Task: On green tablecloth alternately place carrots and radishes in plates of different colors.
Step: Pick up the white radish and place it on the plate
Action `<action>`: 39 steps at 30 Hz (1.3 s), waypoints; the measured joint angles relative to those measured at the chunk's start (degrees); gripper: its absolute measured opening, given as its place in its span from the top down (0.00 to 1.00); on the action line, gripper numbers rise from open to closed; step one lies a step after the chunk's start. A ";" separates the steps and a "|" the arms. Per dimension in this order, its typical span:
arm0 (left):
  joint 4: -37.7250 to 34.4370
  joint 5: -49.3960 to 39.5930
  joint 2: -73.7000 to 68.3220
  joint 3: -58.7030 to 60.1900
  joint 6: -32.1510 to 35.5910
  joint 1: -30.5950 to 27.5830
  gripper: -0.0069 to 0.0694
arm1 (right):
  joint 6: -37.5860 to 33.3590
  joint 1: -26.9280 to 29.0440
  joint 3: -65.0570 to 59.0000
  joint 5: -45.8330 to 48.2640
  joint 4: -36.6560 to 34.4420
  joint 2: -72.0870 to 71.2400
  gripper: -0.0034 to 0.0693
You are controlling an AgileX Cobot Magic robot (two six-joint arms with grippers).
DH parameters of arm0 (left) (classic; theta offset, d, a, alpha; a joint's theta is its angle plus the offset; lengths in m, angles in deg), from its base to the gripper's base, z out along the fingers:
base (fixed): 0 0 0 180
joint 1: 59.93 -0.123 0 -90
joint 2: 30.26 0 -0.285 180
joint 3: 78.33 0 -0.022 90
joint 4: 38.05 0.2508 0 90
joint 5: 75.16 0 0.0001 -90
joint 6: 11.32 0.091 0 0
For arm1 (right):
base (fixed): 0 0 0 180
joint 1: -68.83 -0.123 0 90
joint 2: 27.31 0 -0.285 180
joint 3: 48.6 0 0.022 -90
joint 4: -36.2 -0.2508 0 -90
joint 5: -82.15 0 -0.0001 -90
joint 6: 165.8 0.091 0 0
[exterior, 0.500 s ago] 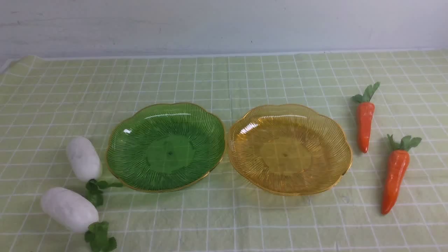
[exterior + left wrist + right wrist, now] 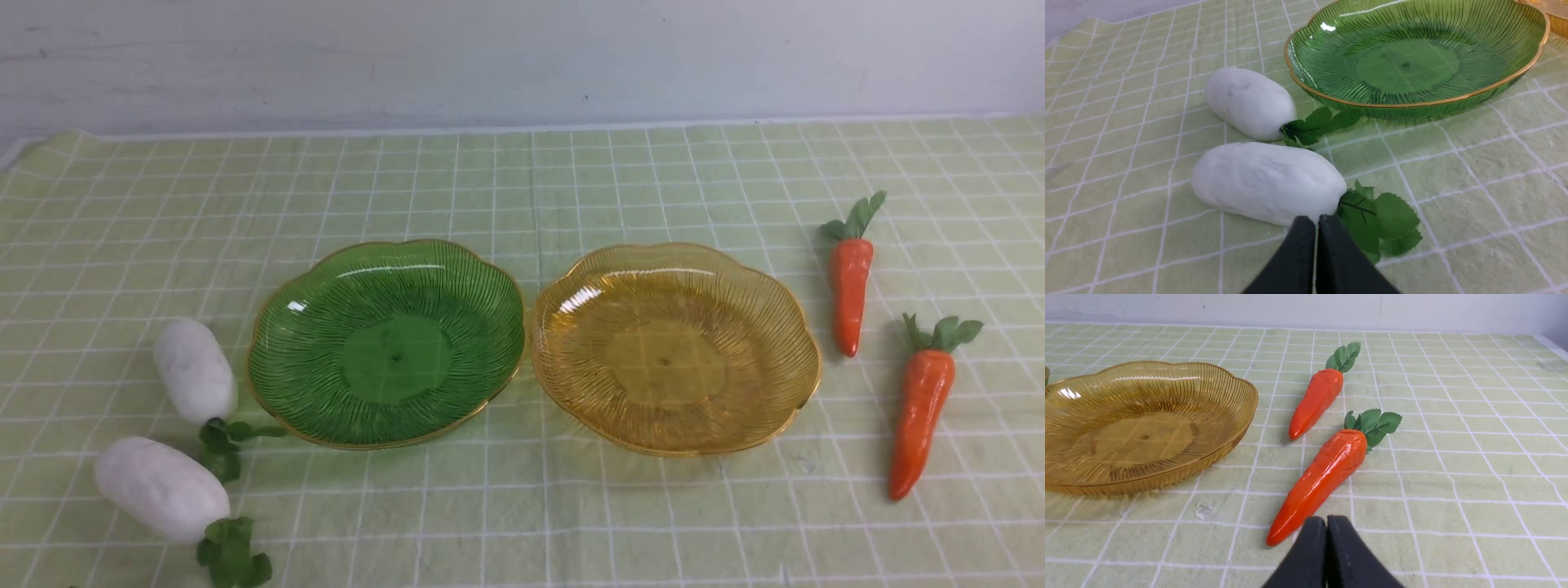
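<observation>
On the green tablecloth (image 2: 522,180) a green plate (image 2: 386,341) and an amber plate (image 2: 674,347) sit side by side, both empty. Two white radishes (image 2: 195,370) (image 2: 161,487) lie left of the green plate. Two orange carrots (image 2: 851,290) (image 2: 922,411) lie right of the amber plate. My left gripper (image 2: 1316,222) is shut and empty, well above the table and still well short of the nearer radish (image 2: 1267,181). My right gripper (image 2: 1326,522) is shut and empty, well above the table and still well short of the nearer carrot (image 2: 1323,477). Neither arm shows in the front view.
A pale wall (image 2: 522,57) rises behind the cloth's far edge. The cloth's left corner (image 2: 49,143) is slightly rumpled.
</observation>
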 joint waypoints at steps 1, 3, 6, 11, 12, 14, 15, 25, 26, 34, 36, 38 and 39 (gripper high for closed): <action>-1.19 0.62 0.00 0.00 -0.89 0.00 0.92 | 0.00 0.00 0.00 0.00 0.00 0.00 0.97; -5.70 3.32 0.00 0.14 -4.68 0.00 0.92 | 0.00 0.00 0.00 0.00 0.00 0.00 0.97; -13.91 8.15 0.00 0.18 -10.19 0.00 0.92 | 0.00 0.00 0.00 0.00 0.00 0.00 0.97; -28.89 19.14 0.00 0.18 -15.37 0.00 0.92 | 0.00 0.00 0.00 0.00 0.00 0.00 0.97; -31.33 21.29 0.00 0.18 -15.66 0.00 0.92 | 0.00 0.00 0.00 0.00 0.00 0.00 0.97; -34.44 24.18 0.00 0.18 -15.64 0.00 0.92 | 0.00 0.00 0.00 0.00 0.00 0.00 0.97; -36.25 27.46 0.00 0.18 -15.64 0.00 0.92 | 0.00 0.00 0.00 0.00 0.15 0.00 0.97; -37.52 16.46 -7.55 -19.16 -6.39 0.00 0.92 | 5.71 0.00 -0.46 -16.33 -10.64 0.00 0.97; -36.76 9.42 -11.93 -22.87 -4.57 0.00 0.92 | 7.45 0.00 -0.46 -18.97 -13.49 0.00 0.97; -26.02 -14.28 -41.39 -33.41 -3.57 0.00 0.92 | 12.60 0.00 -0.46 -27.93 -24.94 0.00 0.97; -22.67 -14.64 -47.69 -33.95 -5.37 0.00 0.92 | 12.76 0.00 -0.46 -28.76 -25.42 0.00 0.97; -20.78 -14.98 -52.39 -34.48 -7.03 -0.55 0.92 | 12.98 0.00 -0.46 -29.49 -25.61 0.00 0.97; -20.26 -15.36 -53.92 -34.85 -7.94 -0.99 0.92 | 13.04 0.00 -0.46 -30.10 -25.67 0.00 0.97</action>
